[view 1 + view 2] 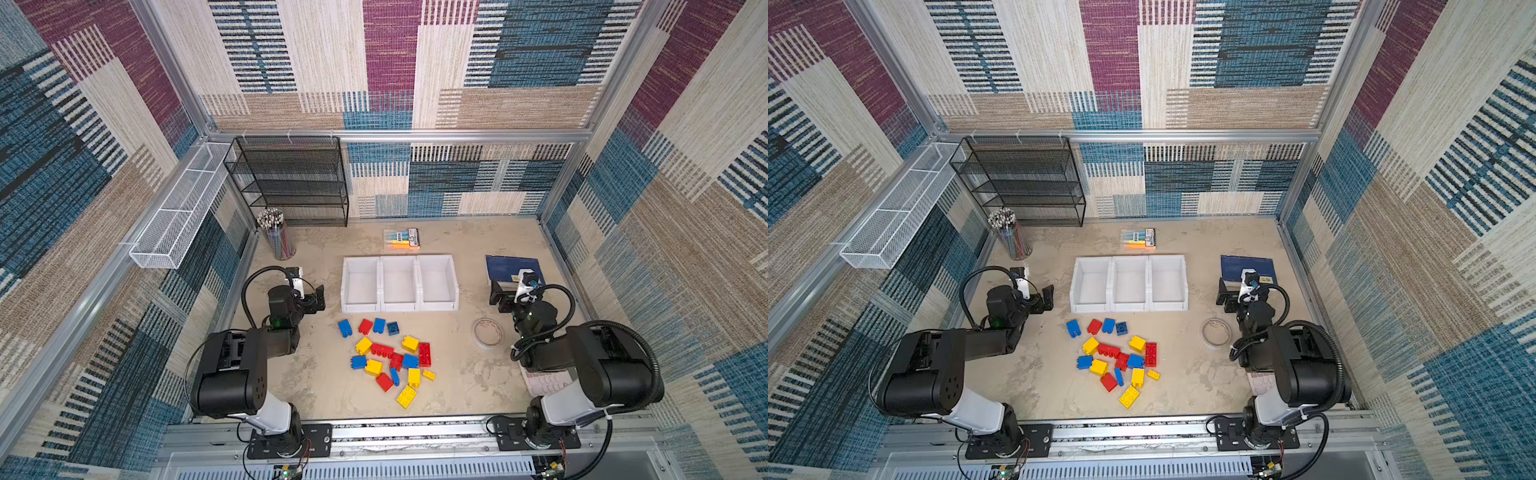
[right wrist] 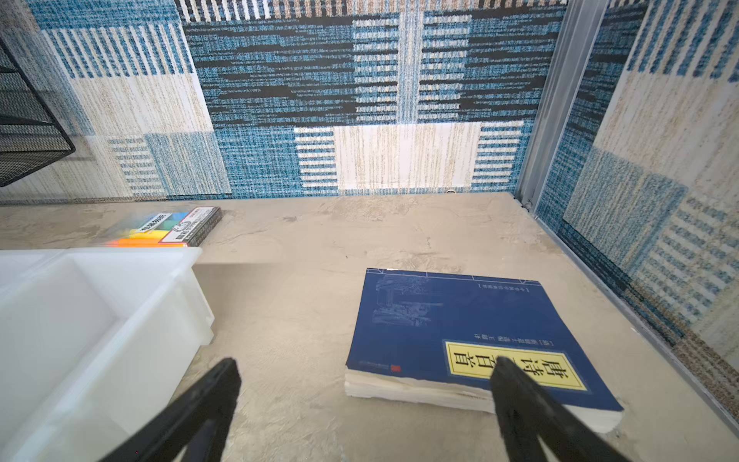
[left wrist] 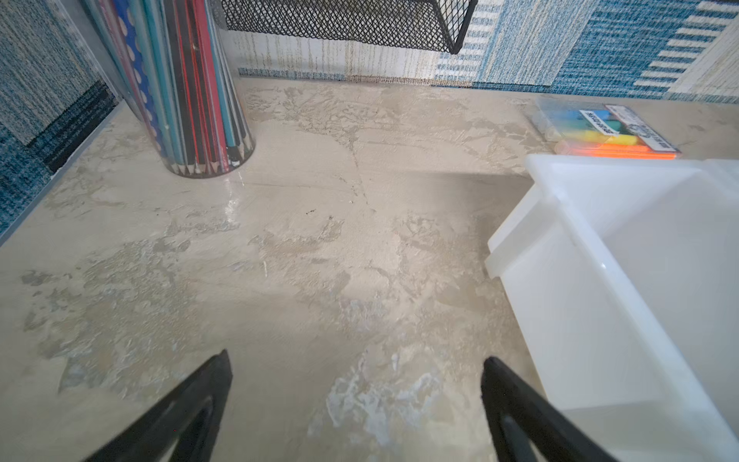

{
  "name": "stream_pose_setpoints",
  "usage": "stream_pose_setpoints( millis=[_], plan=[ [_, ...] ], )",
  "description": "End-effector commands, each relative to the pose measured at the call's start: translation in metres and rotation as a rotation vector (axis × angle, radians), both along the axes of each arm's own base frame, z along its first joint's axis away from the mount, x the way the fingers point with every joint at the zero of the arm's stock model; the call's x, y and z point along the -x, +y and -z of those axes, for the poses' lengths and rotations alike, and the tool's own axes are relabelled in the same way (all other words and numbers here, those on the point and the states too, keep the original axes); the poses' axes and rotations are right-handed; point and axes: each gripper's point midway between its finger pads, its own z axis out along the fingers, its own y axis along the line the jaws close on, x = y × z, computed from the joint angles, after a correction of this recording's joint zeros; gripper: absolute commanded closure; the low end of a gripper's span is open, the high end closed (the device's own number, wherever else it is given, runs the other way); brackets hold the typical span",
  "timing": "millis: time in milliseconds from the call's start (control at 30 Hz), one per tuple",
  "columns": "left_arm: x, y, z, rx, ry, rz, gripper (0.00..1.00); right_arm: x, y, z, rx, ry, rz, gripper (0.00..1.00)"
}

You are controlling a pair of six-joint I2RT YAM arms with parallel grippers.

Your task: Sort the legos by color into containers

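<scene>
Seventeen chunky plastic toy bricks (image 1: 382, 350) lie in a loose heap on the sandy tabletop (image 1: 457, 374), just in front of the row of three white plastic bins (image 1: 399, 306). I count six blue, five red and six yellow. All three bins show only their bare white floors.

Right of the bins lies one thick dark blue book (image 2: 440, 320). Its yellow label (image 2: 472, 362) has big black Chinese letters, 唐诗 and 百首, and a black finger of the pincer covers the middle one. Behind the bins lies one clear pack of bright marker pens (image 1: 402, 239); its label is too blurry to read. Behind and to the left of the bins stands one clear tube full of pencils (image 3: 180, 80).

The left pincer (image 3: 356, 360) hangs just left of the bins, its two fingers spread wide with nothing between them. The right pincer (image 1: 496, 297) hangs right of the bins, near the book, also spread wide and holding nothing.
</scene>
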Motion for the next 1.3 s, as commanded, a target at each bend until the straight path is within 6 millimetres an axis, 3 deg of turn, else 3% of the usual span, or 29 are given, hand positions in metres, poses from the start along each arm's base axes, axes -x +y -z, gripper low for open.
stream_pose_setpoints(
  millis=[0, 1167, 1267],
  plan=[
    [-0.002, 0.001, -0.008, -0.024, -0.032, 0.006, 0.01, -0.001, 0.001, -0.01, 0.01, -0.042, -0.008, 0.0],
    [-0.002, 0.003, -0.007, -0.039, -0.026, -0.02, 0.01, 0.0, 0.0, -0.01, 0.011, -0.042, 0.0, 0.01],
    [0.003, 0.006, -0.018, -0.046, -0.059, -0.046, 0.01, 0.001, -0.015, -0.021, -0.018, -0.058, 0.092, 0.0]
  ],
)
